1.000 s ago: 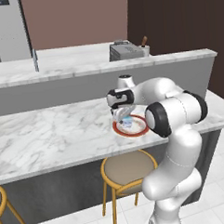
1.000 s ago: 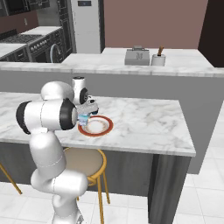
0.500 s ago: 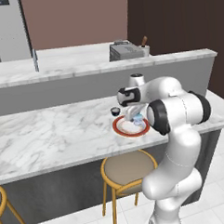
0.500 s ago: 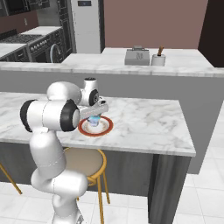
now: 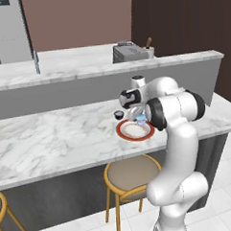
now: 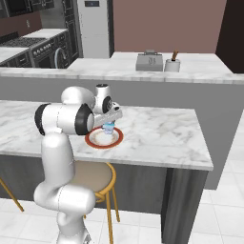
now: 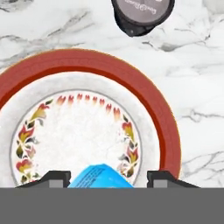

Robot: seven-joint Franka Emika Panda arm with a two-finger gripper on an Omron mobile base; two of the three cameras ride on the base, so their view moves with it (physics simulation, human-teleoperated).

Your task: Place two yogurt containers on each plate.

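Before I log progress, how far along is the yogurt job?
Nothing looks done: the red-rimmed plate is bare. In hand: the gripper carries a pale blue yogurt cup above that plate. Left: setting it down, then the dark cup on the counter beside the plate, plus the other plate's pair.
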